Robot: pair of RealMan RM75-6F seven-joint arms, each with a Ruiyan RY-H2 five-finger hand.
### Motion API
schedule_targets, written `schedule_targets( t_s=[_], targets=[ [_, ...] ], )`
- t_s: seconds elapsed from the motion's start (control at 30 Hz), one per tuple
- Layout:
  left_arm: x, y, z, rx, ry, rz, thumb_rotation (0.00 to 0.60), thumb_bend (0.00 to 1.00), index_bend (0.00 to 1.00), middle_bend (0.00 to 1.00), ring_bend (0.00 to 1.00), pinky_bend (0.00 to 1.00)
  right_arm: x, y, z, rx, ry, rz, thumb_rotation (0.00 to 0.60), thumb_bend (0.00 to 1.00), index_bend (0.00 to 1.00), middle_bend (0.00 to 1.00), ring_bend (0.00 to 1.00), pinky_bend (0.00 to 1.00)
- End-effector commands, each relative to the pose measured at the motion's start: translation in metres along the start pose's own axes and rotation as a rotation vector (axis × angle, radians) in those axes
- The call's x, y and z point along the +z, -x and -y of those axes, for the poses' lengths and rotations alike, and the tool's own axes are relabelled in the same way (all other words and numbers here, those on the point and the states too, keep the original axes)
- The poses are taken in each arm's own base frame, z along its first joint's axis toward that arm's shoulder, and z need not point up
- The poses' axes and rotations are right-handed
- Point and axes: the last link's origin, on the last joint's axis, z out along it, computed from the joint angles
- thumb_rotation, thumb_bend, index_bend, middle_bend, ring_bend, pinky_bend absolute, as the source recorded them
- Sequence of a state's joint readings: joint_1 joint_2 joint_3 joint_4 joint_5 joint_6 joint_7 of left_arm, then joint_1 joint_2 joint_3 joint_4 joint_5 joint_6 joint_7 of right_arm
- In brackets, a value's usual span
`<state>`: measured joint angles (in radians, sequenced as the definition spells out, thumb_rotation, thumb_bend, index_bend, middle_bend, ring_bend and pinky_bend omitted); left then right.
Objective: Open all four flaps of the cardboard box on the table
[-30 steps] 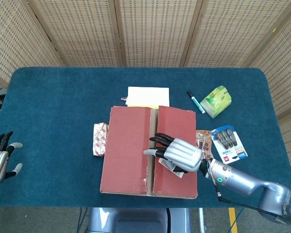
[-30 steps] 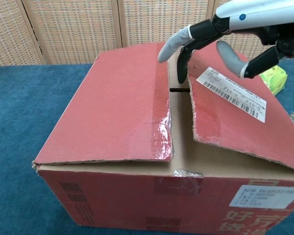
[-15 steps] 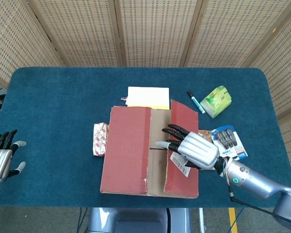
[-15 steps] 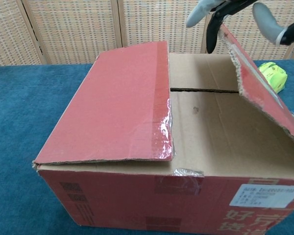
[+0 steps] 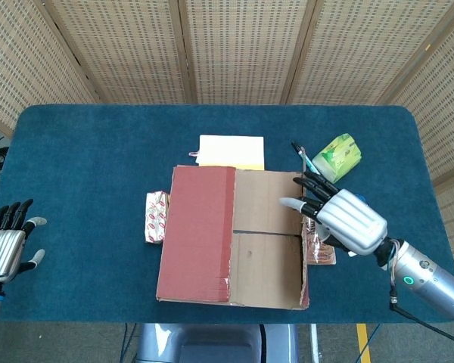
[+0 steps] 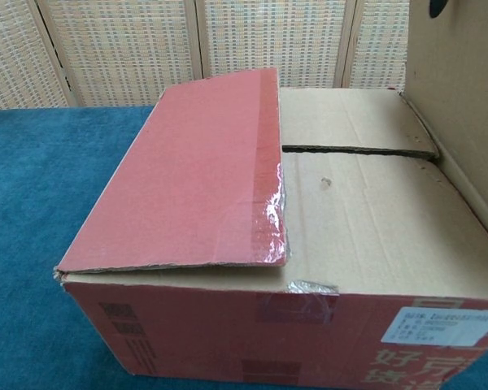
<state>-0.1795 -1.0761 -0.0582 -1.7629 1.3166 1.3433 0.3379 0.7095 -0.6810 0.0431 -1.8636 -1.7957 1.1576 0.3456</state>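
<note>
Right hand (image 5: 340,219) seemingly gripping the box's (image 5: 231,234) upright right flap (image 6: 464,106).

**Items Lying Around on the Blue Tabletop**

A dark blue cloth-covered table (image 5: 98,151) is being backed by woven wicker screen panels (image 5: 242,45). A pale yellow flat paper pad (image 5: 231,150) is being kept near a green-capped marker pen (image 5: 303,157) and a green tissue packet (image 5: 337,157). A small red-and-white packet (image 5: 156,216) is being left apart, further left.
</note>
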Motion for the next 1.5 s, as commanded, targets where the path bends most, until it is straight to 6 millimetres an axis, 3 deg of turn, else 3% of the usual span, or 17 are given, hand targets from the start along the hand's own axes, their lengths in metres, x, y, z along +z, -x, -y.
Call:
schedule_targets(
  t_s=[0.03,0.37,0.97,1.4,1.5],
  targets=[
    [0.001,0.0,-0.001,0.001,0.003,0.0,0.6,0.3,0.29,0.04,0.04,0.03,-0.007,-0.007,-0.006,-0.012,0.025,-0.016,0.6,1.0,0.15,0.35,0.0,0.02],
    [0.001,-0.002,-0.006,0.006,0.013,-0.003,0.6,0.3,0.29,0.04,0.04,0.01,-0.026,-0.023,-0.02,-0.038,0.086,-0.052,0.6,1.0,0.15,0.35,0.0,0.02],
    [0.001,-0.004,-0.01,0.014,0.024,-0.005,0.6,0.3,0.29,0.04,0.04,0.01,-0.056,-0.022,-0.061,-0.049,0.271,-0.09,0.6,1.0,0.15,0.32,0.0,0.02],
    [0.004,-0.014,-0.018,0.032,0.086,-0.026,0.6,0.3,0.29,0.04,0.04,0.01,-0.075,0.002,-0.063,-0.025,0.391,-0.144,0.6,1.0,0.08,0.19,0.0,0.02],
    [0.005,-0.017,-0.019,0.036,0.103,-0.032,0.6,0.3,0.29,0.04,0.04,0.01,-0.082,0.01,-0.066,-0.034,0.445,-0.153,0.6,0.95,0.06,0.15,0.0,0.02]
  ],
)
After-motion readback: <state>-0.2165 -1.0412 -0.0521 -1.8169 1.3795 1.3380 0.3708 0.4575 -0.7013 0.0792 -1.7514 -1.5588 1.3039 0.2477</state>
